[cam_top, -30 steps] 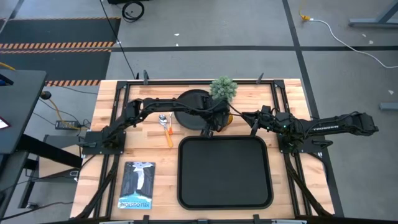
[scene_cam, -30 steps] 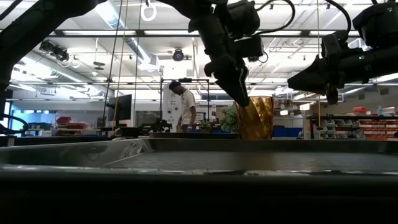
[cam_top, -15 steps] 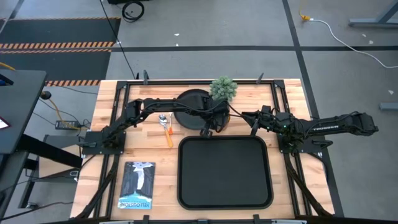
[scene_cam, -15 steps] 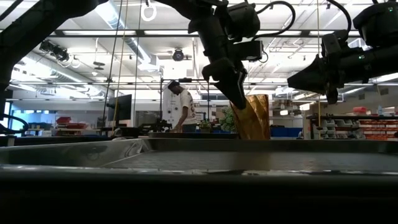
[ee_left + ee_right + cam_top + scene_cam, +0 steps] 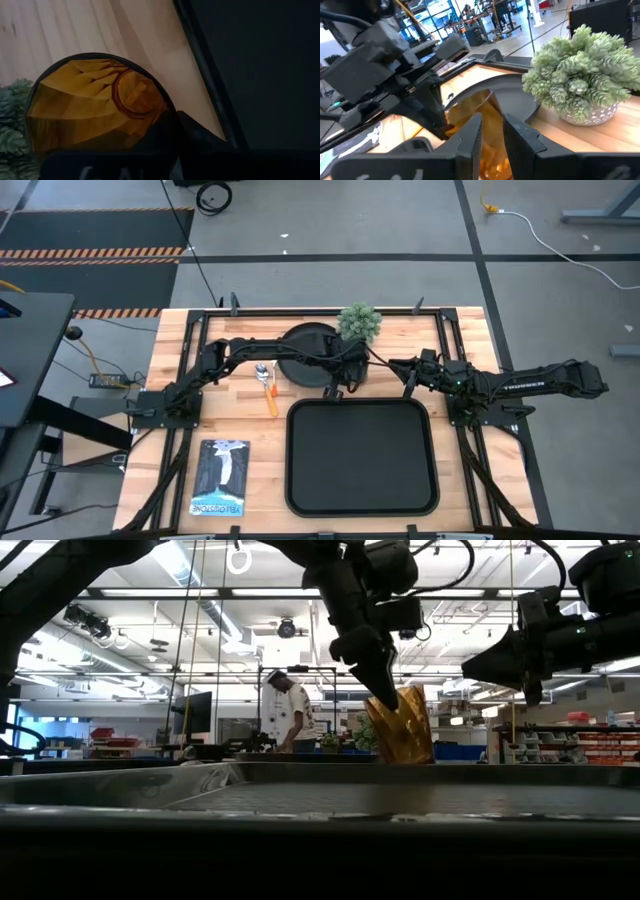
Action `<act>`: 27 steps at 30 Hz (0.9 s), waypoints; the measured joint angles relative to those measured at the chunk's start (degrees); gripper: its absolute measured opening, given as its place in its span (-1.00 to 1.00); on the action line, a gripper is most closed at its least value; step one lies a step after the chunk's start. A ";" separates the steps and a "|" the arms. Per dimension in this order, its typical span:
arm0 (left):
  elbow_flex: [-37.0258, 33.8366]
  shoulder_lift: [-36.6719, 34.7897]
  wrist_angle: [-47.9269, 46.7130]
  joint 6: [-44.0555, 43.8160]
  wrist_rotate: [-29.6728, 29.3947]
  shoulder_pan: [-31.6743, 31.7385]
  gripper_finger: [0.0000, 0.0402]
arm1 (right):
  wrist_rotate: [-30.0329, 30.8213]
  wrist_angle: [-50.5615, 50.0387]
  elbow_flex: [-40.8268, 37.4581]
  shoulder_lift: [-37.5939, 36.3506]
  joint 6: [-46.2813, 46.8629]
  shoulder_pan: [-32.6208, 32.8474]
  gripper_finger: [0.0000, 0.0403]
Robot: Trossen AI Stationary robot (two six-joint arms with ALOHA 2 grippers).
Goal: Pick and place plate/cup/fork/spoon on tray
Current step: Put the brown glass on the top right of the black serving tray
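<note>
The amber glass cup (image 5: 400, 728) stands tilted just beyond the tray's far rim, with my left gripper (image 5: 383, 698) shut on its rim. The left wrist view looks down into the cup (image 5: 90, 110). The round black plate (image 5: 300, 352) lies on the wood to the cup's left. Left of the plate, the orange-handled fork and spoon (image 5: 268, 388) lie together on the table. The black tray (image 5: 362, 480) sits at the near middle. My right gripper (image 5: 393, 366) hovers right of the cup, its fingers a narrow gap apart and holding nothing. My left gripper pinches the cup's rim (image 5: 167, 112) with one finger (image 5: 162, 132) inside the glass and the other outside. The fingers come slanting down from above and from the table's left. The cup leans, its mouth tipped toward the left; the tray's rim hides its base.
A small potted green plant (image 5: 360, 322) stands right behind the cup, and the right wrist view shows the plant (image 5: 580, 75) close by. A book (image 5: 220, 477) lies at the near left. People move in the room beyond the table.
My left gripper has shut on the cup's rim. The cup, upright a second ago, has tipped with its mouth toward the table's left and shifted a little that way. The right arm has kept still.
</note>
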 joint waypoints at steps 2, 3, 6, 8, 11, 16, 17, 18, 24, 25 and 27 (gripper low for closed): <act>1.86 -0.01 -2.52 -1.24 0.07 -0.39 -0.86 | 0.39 0.34 0.00 -0.22 -0.40 -0.65 -0.58; 2.86 -0.01 -3.59 -2.09 0.13 -0.68 -0.85 | 0.52 0.42 0.00 -0.46 -0.84 -1.05 -0.58; 5.03 -0.09 -3.41 -4.79 0.16 -2.03 -0.86 | 1.62 0.52 0.00 -1.54 -2.19 -2.38 -0.58; 6.91 -0.05 -3.98 -7.25 0.20 -3.15 -0.89 | 1.66 0.67 0.00 -2.37 -3.23 -3.45 -0.58; 8.06 -0.25 -3.24 -8.67 0.27 -5.15 -0.91 | 1.68 0.64 0.00 -3.49 -4.37 -4.88 -0.58; 7.93 0.00 -3.59 -10.11 0.28 -9.12 -0.85 | 1.51 0.63 0.00 -3.92 -4.53 -6.07 -0.58; 7.93 -0.02 -3.27 -10.20 0.28 -9.90 -0.84 | 1.46 0.63 0.00 -3.92 -4.55 -6.17 -0.58; 7.93 -0.03 -3.07 -10.26 0.28 -10.71 -0.84 | 1.44 0.59 0.00 -3.90 -4.55 -6.25 -0.58; 7.93 -0.01 -1.76 -10.20 2.71 -13.99 -0.90 | 1.00 0.61 0.00 -3.90 -4.41 -6.29 -0.58; 7.93 -0.01 -1.80 -10.28 3.55 -14.27 -0.91 | 1.00 0.61 0.00 -3.90 -4.22 -6.29 -0.58; 7.62 -0.01 -1.85 -10.29 4.46 -14.72 -0.90 | 0.92 0.60 0.00 -3.90 -4.04 -6.29 -0.58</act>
